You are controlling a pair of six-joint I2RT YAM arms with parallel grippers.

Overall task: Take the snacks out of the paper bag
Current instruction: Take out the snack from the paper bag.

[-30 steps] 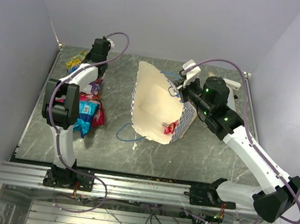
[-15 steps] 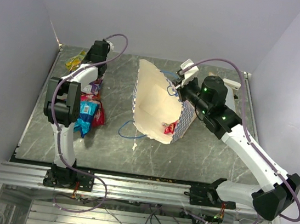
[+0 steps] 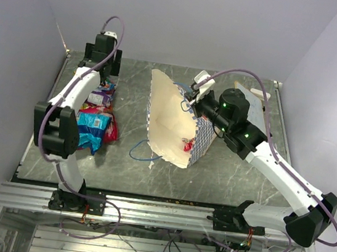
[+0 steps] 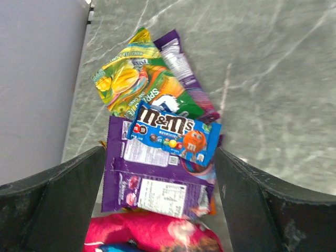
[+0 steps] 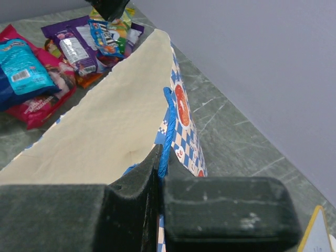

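We see the left pincer [image 4: 160, 202] wide open, nothing held, hanging over the snacks [image 3: 95, 119] piled on the bench [image 3: 243, 173] left of the paper bag [image 3: 169, 123]. A blue M&M's packet [image 4: 173, 134] lies on top of a purple packet [image 4: 152, 184] and a yellow-green packet [image 4: 131, 79]. The right pincer [image 5: 159, 173] is clamped tight on the bag's top rim at the blue string handle [image 5: 167, 126]. The bag's mouth gapes toward the pile. One red packet [image 3: 188, 144] sits inside the bag, near its low edge.

Soft, even light was bright throughout and shadows lay faint, the snacks [image 4: 152, 100] beneath the left gripper [image 4: 160, 152] sharp with mild glare, the gripper itself dark and blurred.
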